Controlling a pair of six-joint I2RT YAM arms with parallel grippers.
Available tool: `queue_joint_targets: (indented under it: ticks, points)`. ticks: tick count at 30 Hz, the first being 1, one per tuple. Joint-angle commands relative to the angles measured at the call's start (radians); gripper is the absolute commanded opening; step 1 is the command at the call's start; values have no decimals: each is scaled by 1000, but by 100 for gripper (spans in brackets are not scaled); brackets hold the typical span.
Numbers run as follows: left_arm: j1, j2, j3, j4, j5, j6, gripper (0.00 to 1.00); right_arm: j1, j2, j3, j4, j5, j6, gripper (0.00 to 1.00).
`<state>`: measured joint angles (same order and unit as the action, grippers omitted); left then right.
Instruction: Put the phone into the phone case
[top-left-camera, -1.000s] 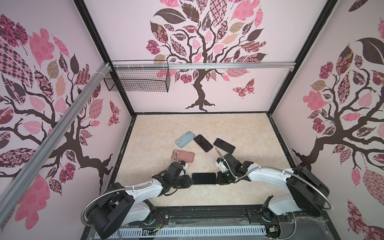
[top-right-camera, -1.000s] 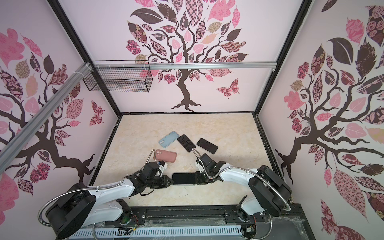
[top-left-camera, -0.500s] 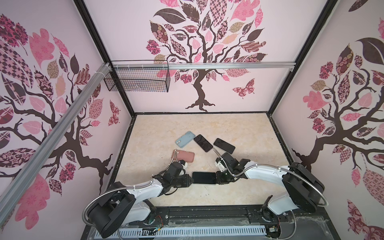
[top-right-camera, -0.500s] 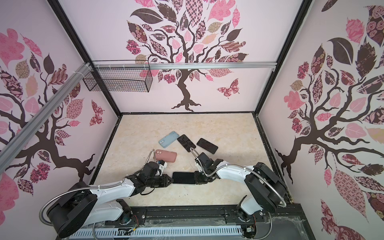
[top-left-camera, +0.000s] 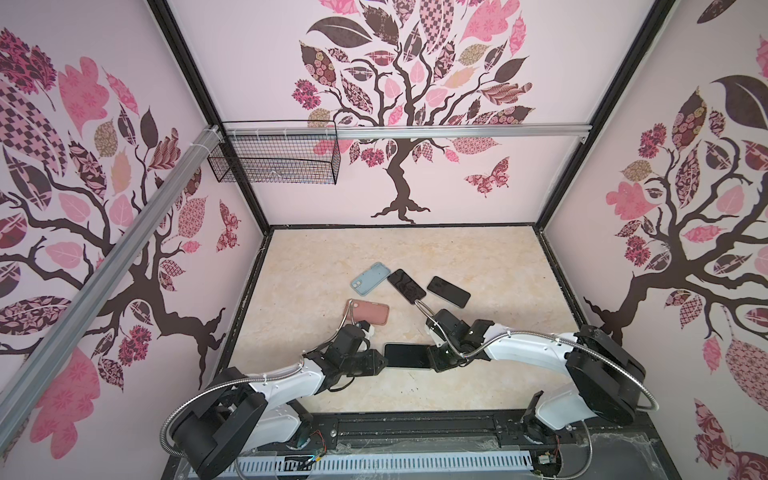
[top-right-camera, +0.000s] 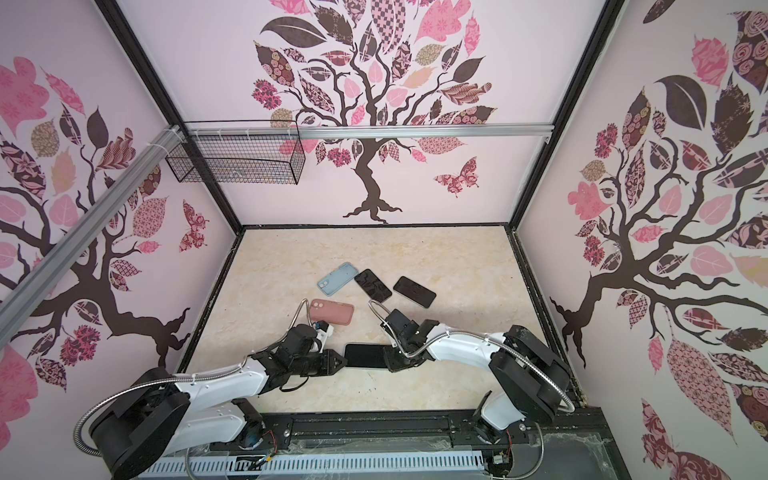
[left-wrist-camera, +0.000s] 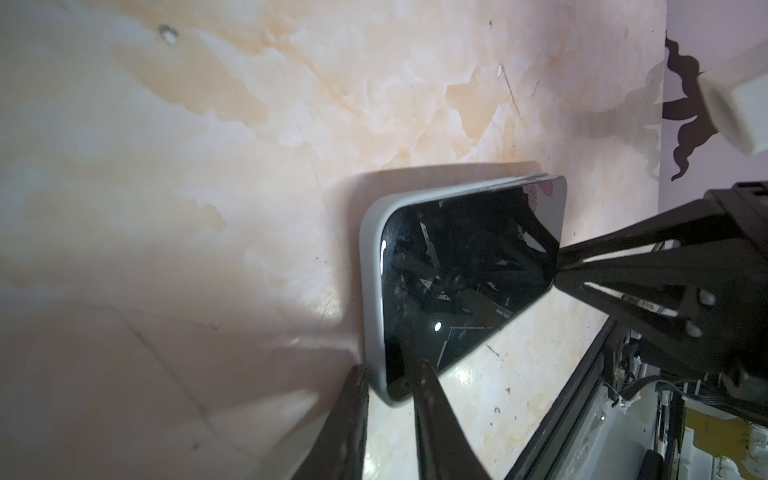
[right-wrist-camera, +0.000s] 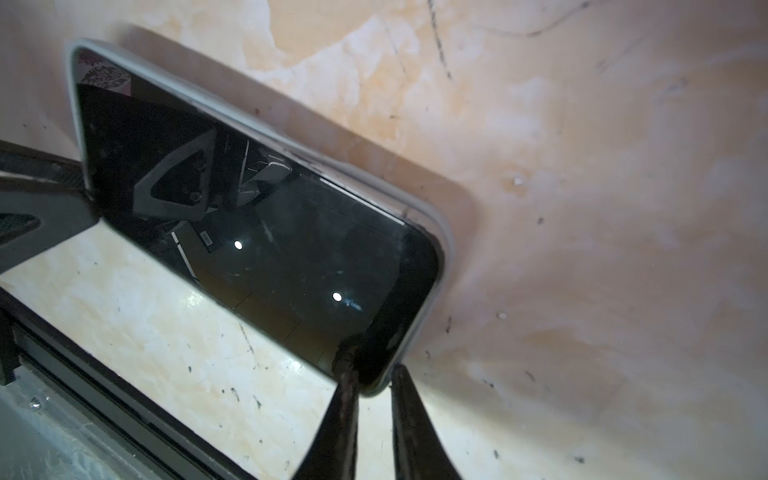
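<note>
While both arms have barely shifted, the phone (top-left-camera: 406, 355) sits inside its grey phone case (left-wrist-camera: 371, 266) at the table's (top-left-camera: 478, 257) 6 o'clock. The left gripper (left-wrist-camera: 388, 368) and right gripper (right-wrist-camera: 372, 368) straddle its ends, though I cannot tell whether they clamp it. Seating looks nearly done.

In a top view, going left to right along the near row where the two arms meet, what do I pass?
left gripper → cased phone → right gripper
</note>
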<state>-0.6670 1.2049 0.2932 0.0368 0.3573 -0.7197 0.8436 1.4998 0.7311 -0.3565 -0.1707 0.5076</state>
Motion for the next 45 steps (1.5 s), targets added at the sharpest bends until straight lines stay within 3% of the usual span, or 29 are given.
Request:
queue_joint_targets:
  ticks: [1, 5, 11, 26, 40, 45]
  points:
    - [49, -47, -4, -152, 2, 57, 33, -44, -30, -1, 8, 56, -38, 21]
    - [67, -87, -12, -127, -1, 35, 46, -86, -73, 28, 23, 6, -62, 27]
    - [67, -60, 45, -144, -6, 56, 50, -130, -58, 45, 72, -78, -73, 27]
    - [69, 141, 175, -100, 52, 122, 36, -137, -8, 4, 132, -103, -72, 21]
    - [69, 210, 199, -68, 76, 124, 28, -140, 47, 4, 139, -103, -83, 20]
    - [68, 222, 194, -54, 83, 123, 25, -140, 57, -1, 145, -131, -86, 14]
